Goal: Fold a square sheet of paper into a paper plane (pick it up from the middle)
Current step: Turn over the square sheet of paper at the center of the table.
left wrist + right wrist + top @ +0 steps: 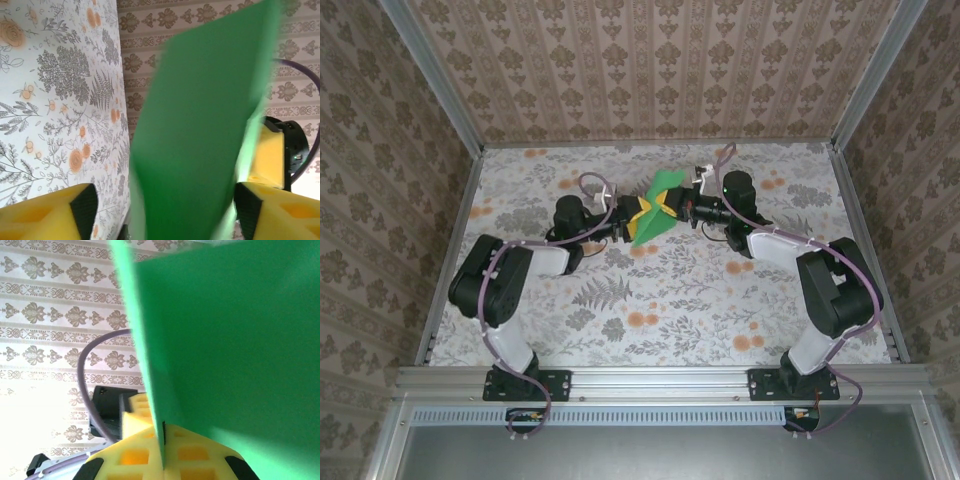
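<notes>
A bright green sheet of paper (pixel 667 186), folded into an angular shape, hangs above the table at the back centre, between the two grippers. My right gripper (pixel 673 204) comes in from the right and is shut on it. In the right wrist view its yellow fingers (pixel 135 455) pinch a folded edge of the paper (pixel 225 340) at the gripper's (pixel 162 440) tips. My left gripper (pixel 640 216) faces it from the left. In the left wrist view the paper (pixel 200 130) stands between my left gripper's (pixel 165 205) spread yellow fingers (pixel 50 212), with a clear gap only on its left side.
The floral-patterned table (pixel 650 300) stretches in front of the grippers. Patterned walls (pixel 650 70) close in the back and both sides. The left arm's purple cable (pixel 87 390) loops near the left gripper.
</notes>
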Robot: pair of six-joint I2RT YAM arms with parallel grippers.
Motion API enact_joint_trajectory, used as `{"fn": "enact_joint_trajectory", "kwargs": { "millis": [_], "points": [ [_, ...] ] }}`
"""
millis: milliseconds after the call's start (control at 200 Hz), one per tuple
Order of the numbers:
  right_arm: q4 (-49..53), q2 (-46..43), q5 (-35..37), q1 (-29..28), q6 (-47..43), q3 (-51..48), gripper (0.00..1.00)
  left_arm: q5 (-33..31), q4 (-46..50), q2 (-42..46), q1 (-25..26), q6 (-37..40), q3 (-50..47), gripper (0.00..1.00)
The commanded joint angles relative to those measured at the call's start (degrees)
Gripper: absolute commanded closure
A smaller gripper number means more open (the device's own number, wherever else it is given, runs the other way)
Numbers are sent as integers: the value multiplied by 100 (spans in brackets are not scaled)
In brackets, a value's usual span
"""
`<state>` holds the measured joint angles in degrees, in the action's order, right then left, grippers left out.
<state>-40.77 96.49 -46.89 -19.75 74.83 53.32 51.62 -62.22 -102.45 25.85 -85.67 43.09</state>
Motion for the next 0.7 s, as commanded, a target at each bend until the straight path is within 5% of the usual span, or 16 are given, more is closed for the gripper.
{"fn": "enact_joint_trajectory", "kwargs": {
  "millis": [0, 160, 335, 465, 695],
  "points": [
    [-169, 94, -182, 7, 58, 53, 94, 27, -954, -56, -2, -466, -27, 34],
    [173, 130, -121, 24, -142, 73, 94, 81, -687, -29, -9, -263, -42, 42],
    [252, 260, -66, 40, -154, 117, 94, 133, -522, 75, -7, -14, -66, 24],
    [254, 349, -90, 54, -78, 194, 93, 143, 615, 506, -8, 770, -44, 12],
    [7, 489, -222, 48, 105, 271, 93, 150, 2277, 1034, 228, 1727, 196, 7]
  ]
}}
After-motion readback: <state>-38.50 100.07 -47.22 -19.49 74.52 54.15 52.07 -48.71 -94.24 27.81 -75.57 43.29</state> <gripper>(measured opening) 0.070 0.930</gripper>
